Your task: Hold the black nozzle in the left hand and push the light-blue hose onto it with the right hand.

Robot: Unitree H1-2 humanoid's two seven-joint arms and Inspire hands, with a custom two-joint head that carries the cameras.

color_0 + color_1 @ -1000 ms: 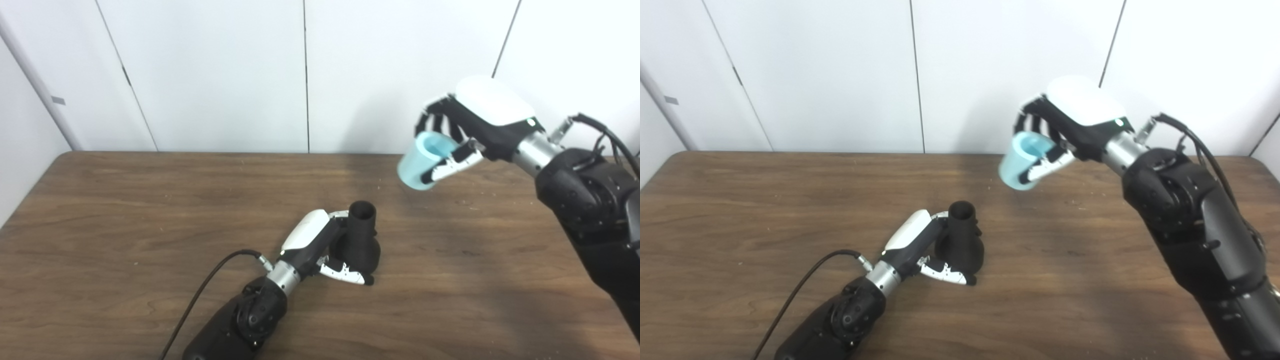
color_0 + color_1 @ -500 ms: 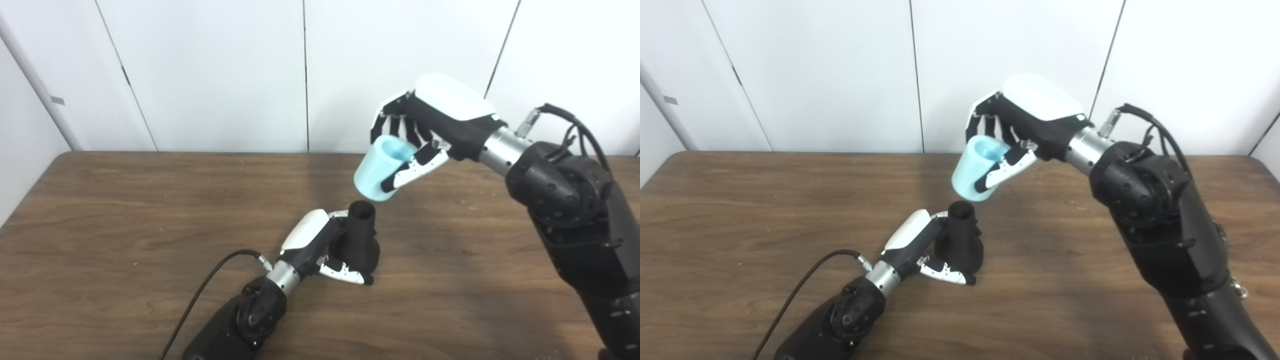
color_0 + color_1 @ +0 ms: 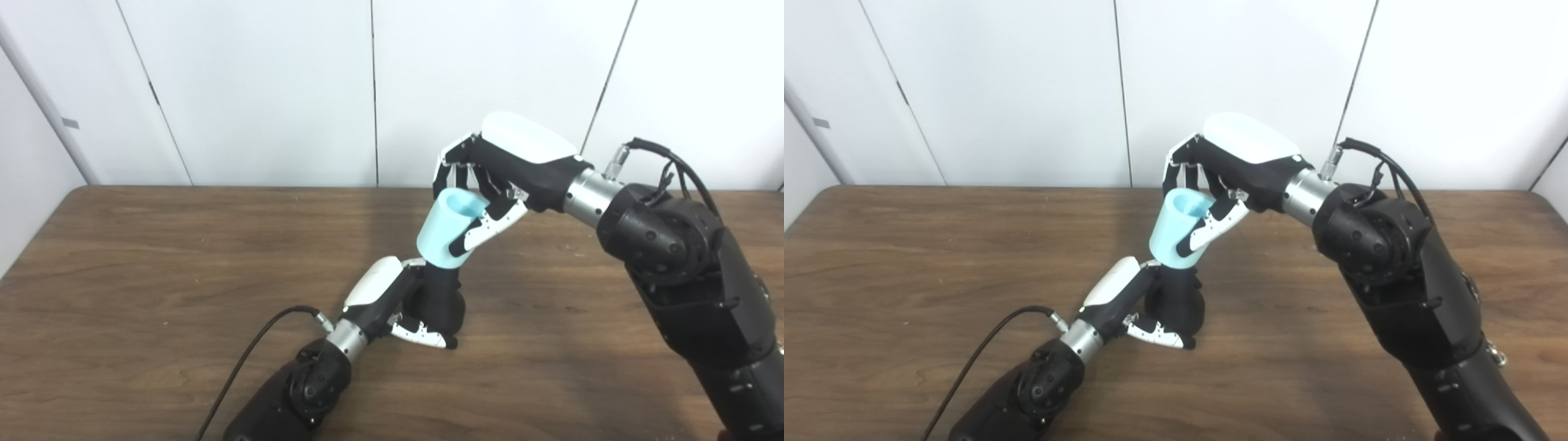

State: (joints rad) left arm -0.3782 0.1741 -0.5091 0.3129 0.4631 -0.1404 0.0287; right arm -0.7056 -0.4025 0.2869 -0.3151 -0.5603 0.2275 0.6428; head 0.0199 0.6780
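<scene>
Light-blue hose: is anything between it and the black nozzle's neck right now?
Nothing visible. The light-blue hose piece, held in the right hand, sits right over the neck of the black nozzle that the left hand grips on the brown wooden table.

Bare table all round; behind, perhaps close, wall
</scene>
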